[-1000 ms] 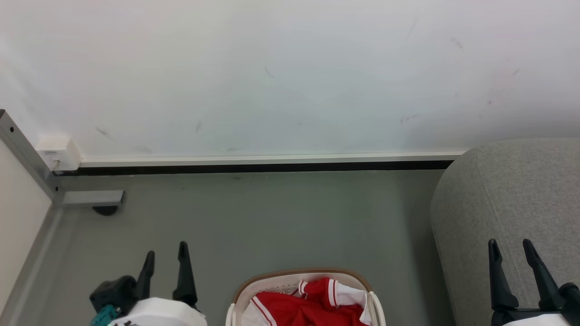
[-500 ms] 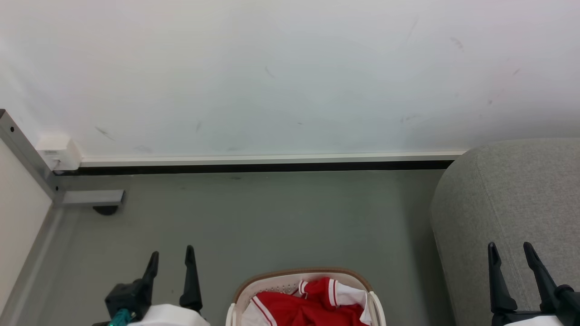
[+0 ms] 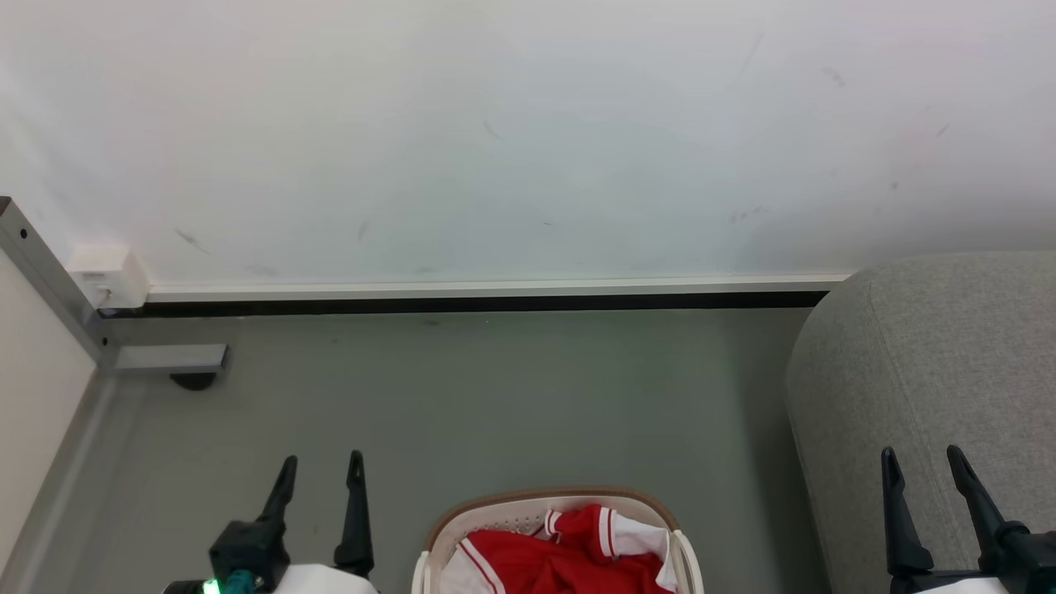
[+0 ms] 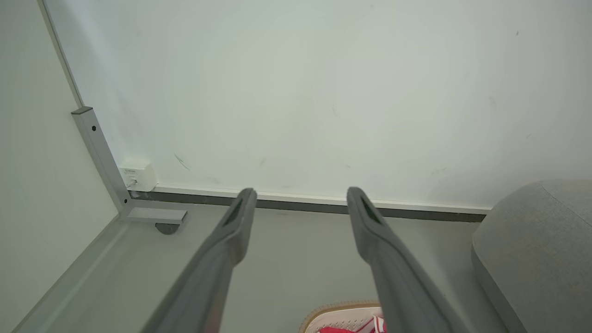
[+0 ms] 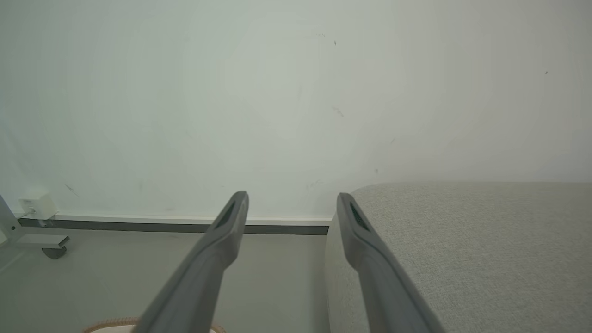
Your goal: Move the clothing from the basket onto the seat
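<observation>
A: Whereabouts of the clothing [image 3: 561, 565]?
B: Lies bunched in the basket [image 3: 511, 497], bottom centre of the head view; seat [image 3: 932, 371] along the right edge.
A: Left gripper [image 3: 322, 455]?
B: Hangs at lower left, just left of the basket, fingers spread, holding nothing, above the floor [image 3: 495, 396].
A: Right gripper [image 3: 921, 450]?
B: Hangs at lower right before the seat, fingers likewise parted, empty.

White wall [image 3: 528, 124], grey floor [image 3: 495, 396], metal frame [image 3: 37, 254], socket box [image 3: 106, 276].
</observation>
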Robot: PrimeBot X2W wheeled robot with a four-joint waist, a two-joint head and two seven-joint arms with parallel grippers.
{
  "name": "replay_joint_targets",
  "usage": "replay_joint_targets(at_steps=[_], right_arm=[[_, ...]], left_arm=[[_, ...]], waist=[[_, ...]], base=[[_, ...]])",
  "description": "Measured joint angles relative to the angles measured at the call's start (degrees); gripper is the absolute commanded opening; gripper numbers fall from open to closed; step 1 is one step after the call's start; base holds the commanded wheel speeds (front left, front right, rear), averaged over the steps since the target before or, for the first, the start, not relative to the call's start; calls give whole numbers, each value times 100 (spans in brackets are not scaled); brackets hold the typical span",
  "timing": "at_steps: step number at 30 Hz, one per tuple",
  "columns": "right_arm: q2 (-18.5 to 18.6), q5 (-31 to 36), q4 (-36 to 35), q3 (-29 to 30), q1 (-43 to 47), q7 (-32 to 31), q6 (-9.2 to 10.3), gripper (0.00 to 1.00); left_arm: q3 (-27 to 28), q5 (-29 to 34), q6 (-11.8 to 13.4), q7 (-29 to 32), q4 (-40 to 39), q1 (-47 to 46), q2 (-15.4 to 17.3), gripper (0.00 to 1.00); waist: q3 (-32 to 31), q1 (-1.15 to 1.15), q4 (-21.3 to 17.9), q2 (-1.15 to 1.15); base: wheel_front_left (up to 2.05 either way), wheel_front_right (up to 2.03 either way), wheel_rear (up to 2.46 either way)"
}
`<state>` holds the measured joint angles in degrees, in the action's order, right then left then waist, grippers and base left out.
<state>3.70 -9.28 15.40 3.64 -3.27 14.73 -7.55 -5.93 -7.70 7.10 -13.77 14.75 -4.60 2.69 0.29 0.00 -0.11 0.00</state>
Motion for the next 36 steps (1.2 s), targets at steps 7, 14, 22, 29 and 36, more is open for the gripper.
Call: replay_joint_targets(at_steps=[7,14,22,29,36], right_arm=[[-48,307,66,62,-8,5,0,100],[-94,527,97,101,-12,5,0,100],[-97,515,83,66,-46,5,0,100],[-98,419,16,-10,-302,7,0,100],[-100,307,-155,-137,-706,8,0,100]], left_arm=[[0,224,0,-86,49,11,0,100],[-16,415,8,-135,71,10,1,100],[-12,416,-1,-136,63,-5,0,100],[-67,423,-98,-136,121,-285,0,100],[-417,464,-504,-136,809,-809,2,100]], waist=[[23,0,10,0],[41,0,10,0],[153,0,-34,0],[478,0,-136,0],[1017,0,-336,0]], base=[[0,0,0],[0,0,0],[0,0,0],[0,0,0],[0,0,0]])
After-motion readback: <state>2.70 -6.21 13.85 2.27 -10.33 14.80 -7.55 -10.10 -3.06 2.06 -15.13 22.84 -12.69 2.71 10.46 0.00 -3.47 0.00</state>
